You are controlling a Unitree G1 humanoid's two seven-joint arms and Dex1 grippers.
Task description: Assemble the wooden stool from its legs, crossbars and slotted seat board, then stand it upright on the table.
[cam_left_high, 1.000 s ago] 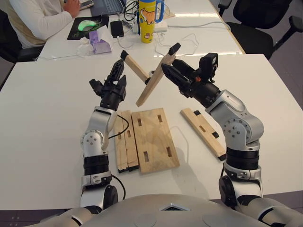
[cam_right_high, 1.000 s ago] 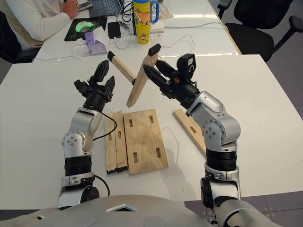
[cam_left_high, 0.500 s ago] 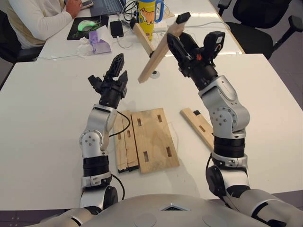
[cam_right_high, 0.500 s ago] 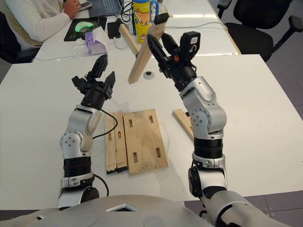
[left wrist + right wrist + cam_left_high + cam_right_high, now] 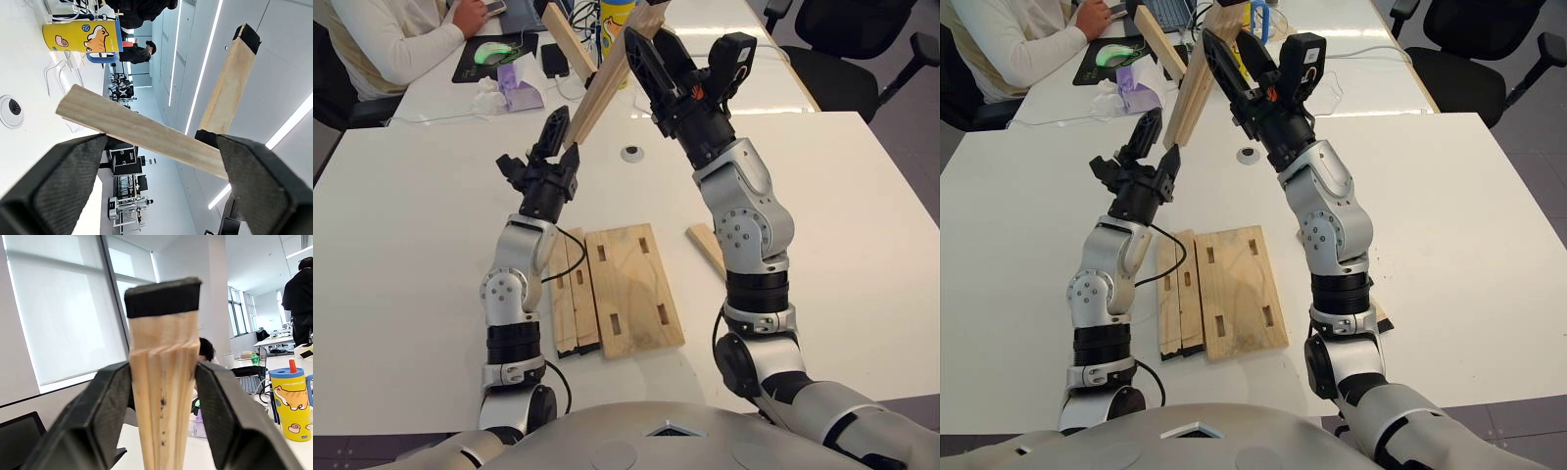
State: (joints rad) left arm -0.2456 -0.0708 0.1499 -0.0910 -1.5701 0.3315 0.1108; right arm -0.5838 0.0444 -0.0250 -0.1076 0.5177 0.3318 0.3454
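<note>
My right gripper [image 5: 638, 61] is shut on a wooden leg [image 5: 164, 396] with a black-capped end, held high over the table's far side. A crossbar [image 5: 566, 37] sticks out of that leg toward the back left. The leg slants down to its lower end [image 5: 578, 137], right beside my left gripper [image 5: 554, 147], which is open; its pads [image 5: 54, 191] frame that end without touching it. The slotted seat board [image 5: 631, 289] lies flat on the table, two more slotted pieces [image 5: 571, 294] against its left side. Another leg [image 5: 708, 245] lies partly hidden behind my right arm.
A round cable grommet [image 5: 631, 154] sits in the white table [image 5: 401, 255] beyond the seat board. On the desk behind are a yellow mug [image 5: 80, 36], a purple tissue box [image 5: 519, 93] and a seated person. Office chairs stand at the back right.
My right arm has lifted the leg with its crossbar up and swung it left, bringing its lower end beside my left gripper. The left gripper has stayed open and nearly still.
</note>
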